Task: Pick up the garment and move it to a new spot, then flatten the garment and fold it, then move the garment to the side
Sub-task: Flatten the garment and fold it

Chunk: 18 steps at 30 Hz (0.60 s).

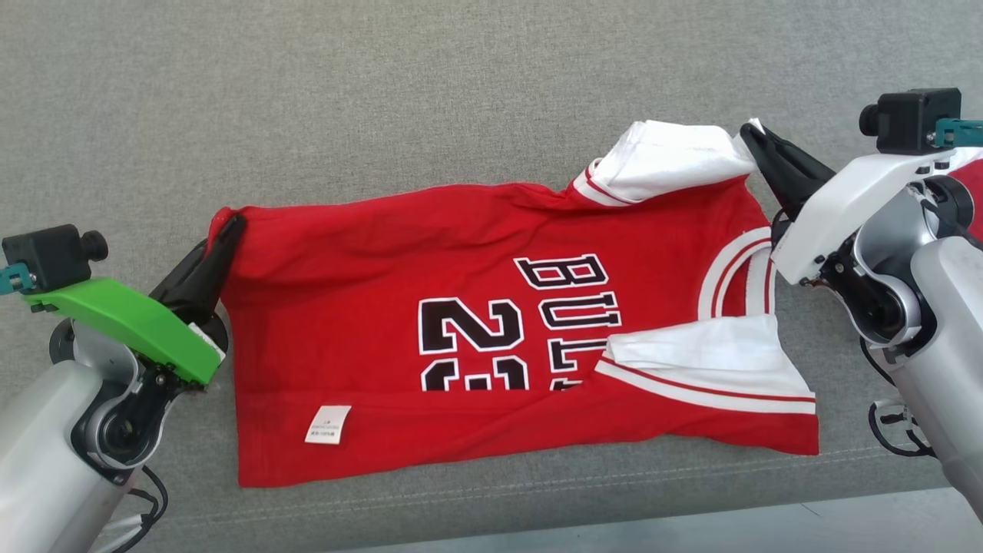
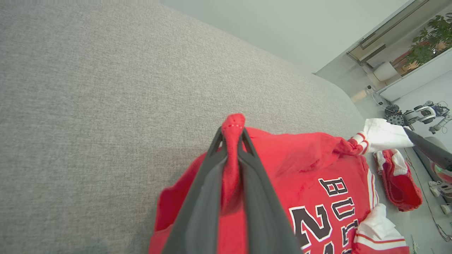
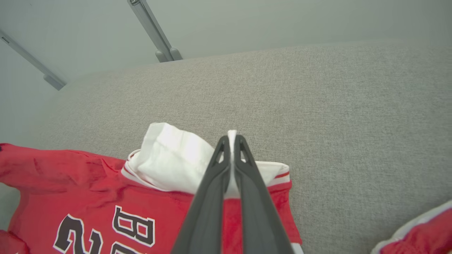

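Item: one red shirt (image 1: pixel 476 338) with black-and-white lettering. We find it spread on a grey upholstered seat (image 1: pixel 384 100), its near strip folded up over the number. A white label (image 1: pixel 328 424) shows on that strip. We note the left hand (image 1: pixel 230 226) pinched closed on the shirt's red far-left corner. The right hand (image 1: pixel 751 134) is pinched closed on the white sleeve (image 1: pixel 668 157) at the far right. A second red garment (image 2: pixel 400 180) lies apart, past the shirt's collar end.
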Tool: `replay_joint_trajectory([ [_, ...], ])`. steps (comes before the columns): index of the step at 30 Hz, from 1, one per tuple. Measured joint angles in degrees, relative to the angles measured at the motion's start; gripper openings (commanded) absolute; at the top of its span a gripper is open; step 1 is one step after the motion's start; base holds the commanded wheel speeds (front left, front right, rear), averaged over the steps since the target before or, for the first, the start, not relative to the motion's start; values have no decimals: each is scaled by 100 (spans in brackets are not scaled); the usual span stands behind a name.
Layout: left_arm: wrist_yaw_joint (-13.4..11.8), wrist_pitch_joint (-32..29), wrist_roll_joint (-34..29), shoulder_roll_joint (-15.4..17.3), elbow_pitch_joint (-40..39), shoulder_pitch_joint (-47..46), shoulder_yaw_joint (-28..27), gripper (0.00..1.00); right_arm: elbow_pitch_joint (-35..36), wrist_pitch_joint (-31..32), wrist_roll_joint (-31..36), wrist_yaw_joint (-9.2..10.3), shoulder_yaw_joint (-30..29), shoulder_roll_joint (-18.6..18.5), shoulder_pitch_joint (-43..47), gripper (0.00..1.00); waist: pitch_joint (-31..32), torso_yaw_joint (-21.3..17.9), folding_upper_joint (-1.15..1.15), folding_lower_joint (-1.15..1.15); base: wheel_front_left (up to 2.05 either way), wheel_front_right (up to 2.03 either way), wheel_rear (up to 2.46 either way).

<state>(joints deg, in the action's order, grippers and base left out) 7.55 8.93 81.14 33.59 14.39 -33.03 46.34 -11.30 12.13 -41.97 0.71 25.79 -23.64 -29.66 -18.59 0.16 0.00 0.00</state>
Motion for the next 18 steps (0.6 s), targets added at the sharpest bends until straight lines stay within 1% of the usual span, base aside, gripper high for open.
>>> replay_joint_trajectory([
  [3,0,80,-21,0,-10,3,4,23,123,3,-37,40,2,-14,49,0,17,6,0,0,0,0,0],
  [5,0,132,-68,3,-10,3,20,24,171,11,-38,41,5,-16,88,0,20,9,0,0,0,0,0],
  [8,0,147,-218,27,-12,1,109,18,249,53,-38,46,10,-29,121,0,17,14,0,0,0,0,0],
  [11,0,181,-434,68,-20,-15,196,5,338,80,-40,48,13,-40,164,0,10,16,0,0,0,0,0],
  [12,-1,203,-445,82,-23,-19,198,3,357,102,-41,49,14,-43,182,0,9,16,0,0,0,0,0],
  [13,0,230,-446,98,-27,-21,199,0,371,103,-41,90,16,-48,199,0,9,16,0,0,0,0,0],
  [18,0,325,-621,157,-43,-26,279,0,437,102,-46,100,13,-78,260,0,42,9,0,0,0,0,0],
])
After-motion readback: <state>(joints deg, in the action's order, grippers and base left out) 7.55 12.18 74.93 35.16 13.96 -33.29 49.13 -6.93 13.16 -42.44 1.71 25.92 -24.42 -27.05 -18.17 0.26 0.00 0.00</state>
